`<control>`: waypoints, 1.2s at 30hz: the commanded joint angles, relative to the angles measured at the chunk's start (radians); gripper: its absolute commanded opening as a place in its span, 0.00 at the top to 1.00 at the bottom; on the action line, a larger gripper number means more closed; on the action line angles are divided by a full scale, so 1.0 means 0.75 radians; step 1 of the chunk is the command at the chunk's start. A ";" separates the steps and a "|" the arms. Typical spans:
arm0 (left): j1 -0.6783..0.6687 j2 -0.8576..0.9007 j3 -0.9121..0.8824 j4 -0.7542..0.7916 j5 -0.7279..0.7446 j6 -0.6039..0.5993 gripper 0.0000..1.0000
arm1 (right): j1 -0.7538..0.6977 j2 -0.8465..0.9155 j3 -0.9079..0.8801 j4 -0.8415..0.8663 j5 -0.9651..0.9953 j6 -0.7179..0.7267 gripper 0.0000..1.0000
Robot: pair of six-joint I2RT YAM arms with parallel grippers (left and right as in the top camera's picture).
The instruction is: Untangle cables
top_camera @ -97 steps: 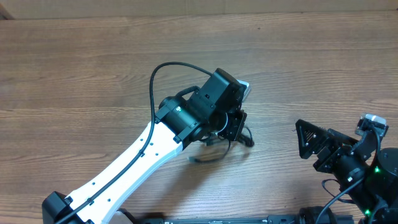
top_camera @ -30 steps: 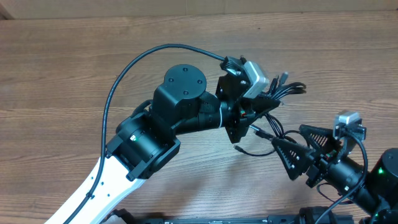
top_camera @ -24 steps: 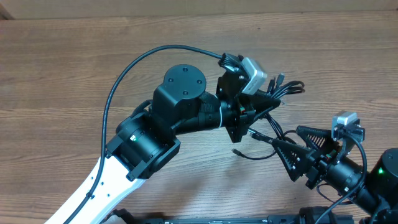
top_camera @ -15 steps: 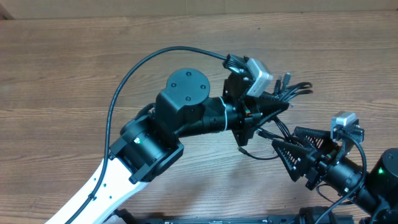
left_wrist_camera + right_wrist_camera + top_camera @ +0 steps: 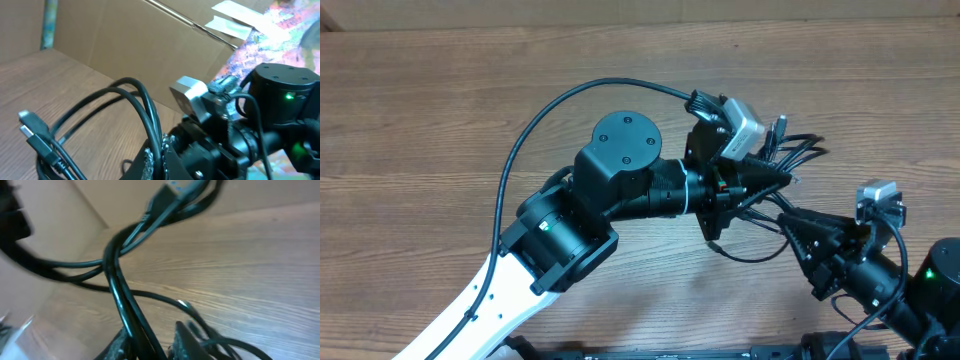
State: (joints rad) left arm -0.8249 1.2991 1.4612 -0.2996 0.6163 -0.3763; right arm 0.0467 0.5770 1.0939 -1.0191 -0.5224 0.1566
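Black, thin, rubbery-looking cables (image 5: 800,146) are bunched in the left gripper (image 5: 760,178). It's clamped tight on the bundle and holds it up off the wood-grain table (image 5: 440,120). From that gripper the cords fan out in smooth round loops on the side away from its own arm. A few small boxy plugs (image 5: 31,122) stick out at the ends, and in the left wrist view the tips look greyish. One slack loop droops just below the left gripper. Can't tell if it touches the tabletop.

The right gripper (image 5: 788,216) sits just beside the left gripper, on that same far side. Its two pointed black fingers (image 5: 186,334) are pinched in nearly together on strands coming out of the bundle. In the right wrist view a glossy cord runs straight down between them, crossing over another strand on the way, with a bluish plug blurred at the top.

Right above the left gripper there's a little silver camera block (image 5: 742,125) with rounded corners, matte against all that shiny cord.
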 commanded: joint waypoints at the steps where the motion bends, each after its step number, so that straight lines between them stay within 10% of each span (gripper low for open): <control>1: -0.007 -0.004 0.028 0.014 0.113 -0.028 0.96 | -0.003 -0.005 0.024 -0.021 0.217 0.002 0.81; 27: 0.277 -0.005 0.028 0.011 0.973 -0.027 0.96 | -0.003 -0.005 0.024 -0.081 0.547 0.109 0.84; 36: 0.277 -0.004 0.027 -0.037 0.721 0.074 0.96 | -0.003 -0.005 0.024 -0.043 0.048 -0.017 0.22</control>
State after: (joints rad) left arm -0.6216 1.3037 1.4612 -0.3134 1.2522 -0.3656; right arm 0.0463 0.5770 1.0939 -1.0664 -0.3305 0.1638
